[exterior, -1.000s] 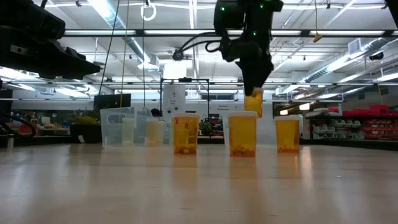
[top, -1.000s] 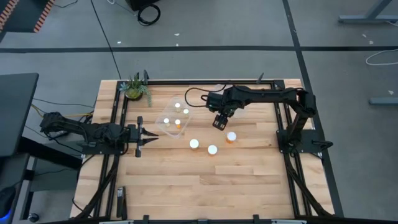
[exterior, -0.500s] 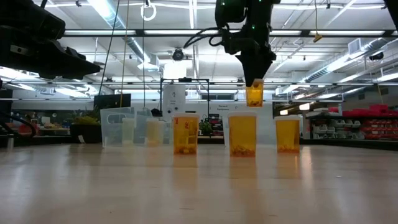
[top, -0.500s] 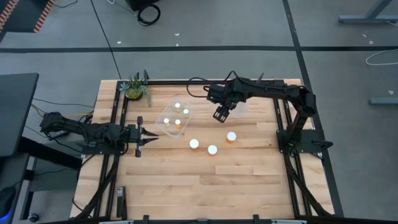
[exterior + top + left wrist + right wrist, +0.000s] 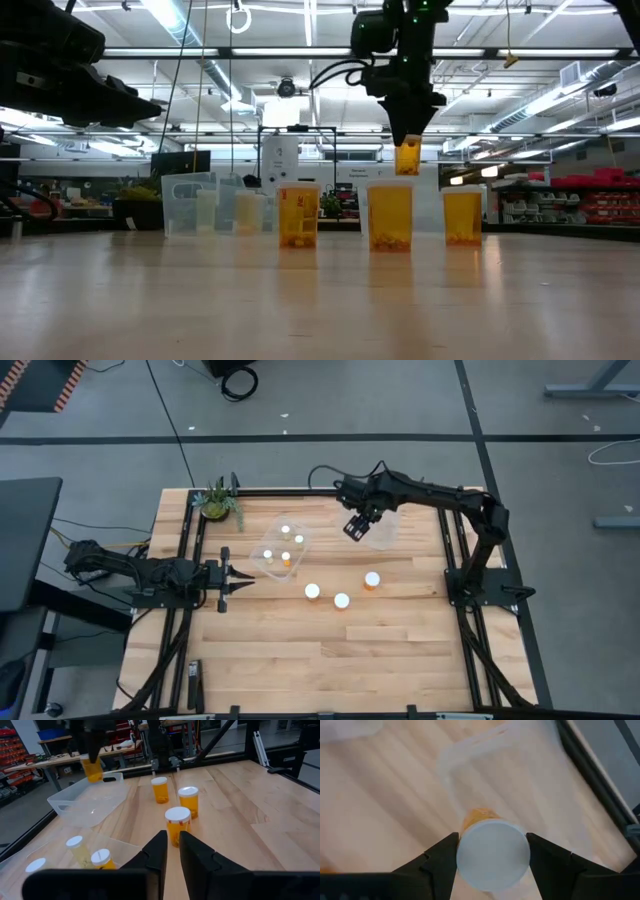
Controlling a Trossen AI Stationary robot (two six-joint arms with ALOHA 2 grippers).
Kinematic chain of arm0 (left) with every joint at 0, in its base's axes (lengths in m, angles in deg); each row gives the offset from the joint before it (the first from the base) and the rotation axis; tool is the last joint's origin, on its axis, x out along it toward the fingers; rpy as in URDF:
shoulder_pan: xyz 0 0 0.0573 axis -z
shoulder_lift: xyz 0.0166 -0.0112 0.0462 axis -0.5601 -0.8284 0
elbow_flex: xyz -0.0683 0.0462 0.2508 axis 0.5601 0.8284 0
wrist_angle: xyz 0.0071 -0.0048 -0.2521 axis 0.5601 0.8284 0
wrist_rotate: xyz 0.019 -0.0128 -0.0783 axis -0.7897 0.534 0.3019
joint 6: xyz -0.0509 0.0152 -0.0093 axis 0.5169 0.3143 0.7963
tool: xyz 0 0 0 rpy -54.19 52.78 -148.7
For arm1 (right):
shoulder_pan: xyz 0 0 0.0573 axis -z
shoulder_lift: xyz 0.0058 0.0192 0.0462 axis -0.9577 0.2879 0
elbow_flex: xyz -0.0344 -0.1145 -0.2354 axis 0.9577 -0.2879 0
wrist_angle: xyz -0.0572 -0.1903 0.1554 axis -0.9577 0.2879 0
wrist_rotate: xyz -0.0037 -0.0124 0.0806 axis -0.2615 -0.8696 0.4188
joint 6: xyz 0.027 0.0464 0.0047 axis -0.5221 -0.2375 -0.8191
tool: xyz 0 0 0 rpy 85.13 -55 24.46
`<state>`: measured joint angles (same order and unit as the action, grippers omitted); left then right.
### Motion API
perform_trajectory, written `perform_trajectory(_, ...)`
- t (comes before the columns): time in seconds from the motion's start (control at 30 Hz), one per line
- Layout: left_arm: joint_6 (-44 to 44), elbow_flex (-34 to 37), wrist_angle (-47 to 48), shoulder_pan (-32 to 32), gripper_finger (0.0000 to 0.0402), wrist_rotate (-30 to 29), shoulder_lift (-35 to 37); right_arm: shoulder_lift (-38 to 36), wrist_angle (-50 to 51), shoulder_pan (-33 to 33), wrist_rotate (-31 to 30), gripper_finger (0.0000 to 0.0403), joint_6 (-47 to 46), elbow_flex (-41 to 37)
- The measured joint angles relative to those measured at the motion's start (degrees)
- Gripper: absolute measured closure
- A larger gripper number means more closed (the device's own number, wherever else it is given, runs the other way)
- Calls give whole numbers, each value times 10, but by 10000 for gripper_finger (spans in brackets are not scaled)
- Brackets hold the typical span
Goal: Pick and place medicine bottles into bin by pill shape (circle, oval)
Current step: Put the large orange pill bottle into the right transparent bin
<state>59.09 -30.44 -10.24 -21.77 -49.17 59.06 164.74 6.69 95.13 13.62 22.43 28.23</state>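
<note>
My right gripper (image 5: 357,526) is shut on a small amber bottle with a white cap (image 5: 492,852), held in the air over a clear bin (image 5: 380,533). The bottle also shows in the low view (image 5: 407,158) and in the left wrist view (image 5: 92,768). Three capped amber bottles (image 5: 312,591) (image 5: 342,600) (image 5: 372,579) stand upright on the table. A second clear bin (image 5: 268,558) holds four bottles (image 5: 286,558). My left gripper (image 5: 243,582) waits at the table's left, its fingers (image 5: 159,851) nearly together and empty. My right gripper pinches the bottle by its white cap (image 5: 470,851), one finger (image 5: 437,862) on each side. The fingers come from above, pointing down. The bottle hangs upright below them (image 5: 407,160), lifted clear of the table and the bin.
A small green potted plant (image 5: 218,502) stands at the far left corner. Black frame rails (image 5: 452,550) run along the table's sides. Bare wood lies toward the near edge (image 5: 320,660).
My right gripper has carried the bottle toward the table's far edge, from beside the standing bottles to above the right-hand clear bin. The bottle stays upright and clear of the table. The gripper has stayed shut on it.
</note>
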Motion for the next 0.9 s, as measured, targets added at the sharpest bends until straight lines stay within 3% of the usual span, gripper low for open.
perform_trajectory(0.33,0,0,0,0,345,0,0,0,-39,66,21,175,27,0)
perform_trajectory(0.9,0,0,0,0,340,0,0,49,-85,97,42,175,57,2)
